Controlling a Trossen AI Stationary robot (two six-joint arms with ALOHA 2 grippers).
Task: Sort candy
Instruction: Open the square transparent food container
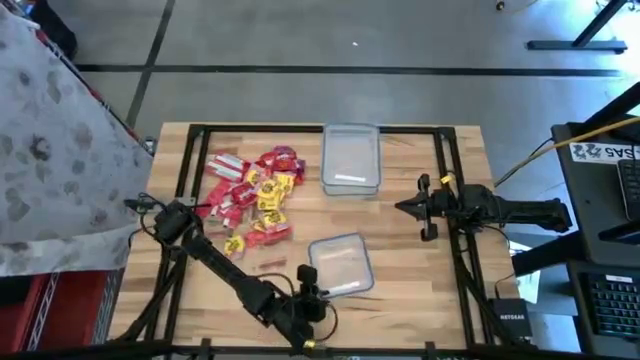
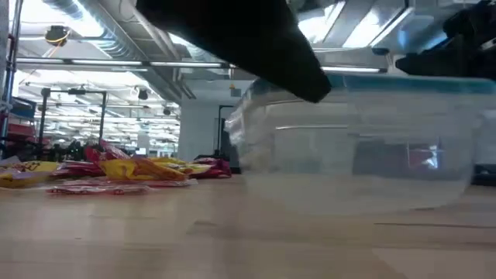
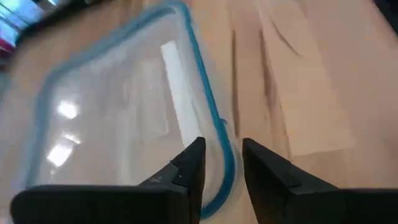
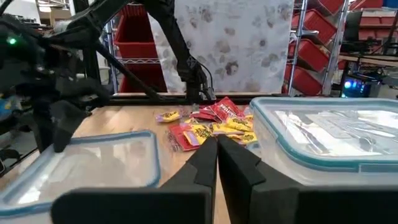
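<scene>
We see the candy (image 1: 252, 195) heaped on the bench (image 1: 400, 240) toward its left, one tub (image 1: 351, 158) just right of it at the far edge, another tub (image 1: 340, 265) nearer the front, left claw (image 1: 307, 278) at its rim, right claw (image 1: 402, 207) well right of both.

Open left pincer (image 3: 222, 163) astride tub rim (image 3: 211, 118)

— Can you read anything from here?

— Hardly. The small black box (image 1: 511, 312) at the table's right front corner has white lettering that looks like "NETGEAR".

— And that white sticker on the dark cart (image 1: 606, 151) off to the right?

— Big dark letters, cut off by the edge; I can't make out a word.

— The red and yellow candy packets (image 1: 256, 194)?

— Printed, but too small to read.
</scene>
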